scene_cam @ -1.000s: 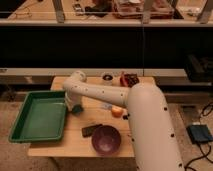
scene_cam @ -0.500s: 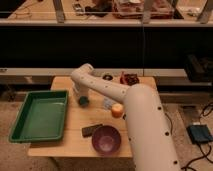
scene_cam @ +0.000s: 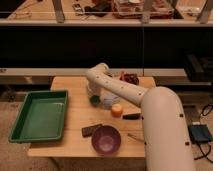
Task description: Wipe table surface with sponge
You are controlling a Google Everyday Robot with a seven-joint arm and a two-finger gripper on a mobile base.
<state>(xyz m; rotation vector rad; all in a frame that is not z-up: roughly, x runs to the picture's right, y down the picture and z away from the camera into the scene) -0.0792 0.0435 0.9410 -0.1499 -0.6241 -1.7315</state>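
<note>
Reaching down at the table surface [scene_cam: 77, 117] middle, the gripper [scene_cam: 93, 96] (fingers hidden, so cannot tell) sits on the little green sponge [scene_cam: 94, 99], likely soft, light, best squeezed from both sides.

Gripper [scene_cam: 93, 94] down at mid-table, right at sponge [scene_cam: 94, 99]. Arm [scene_cam: 125, 90] crosses right half of table surface [scene_cam: 75, 86], blocking reach from that side. Green tray [scene_cam: 39, 114] fills left edge. Orange ball [scene_cam: 116, 109] just right of sponge; dark block [scene_cam: 91, 130] and purple bowl [scene_cam: 105, 139] crowd front edge. Bare wood strip between tray and sponge, also back-left corner.
</note>
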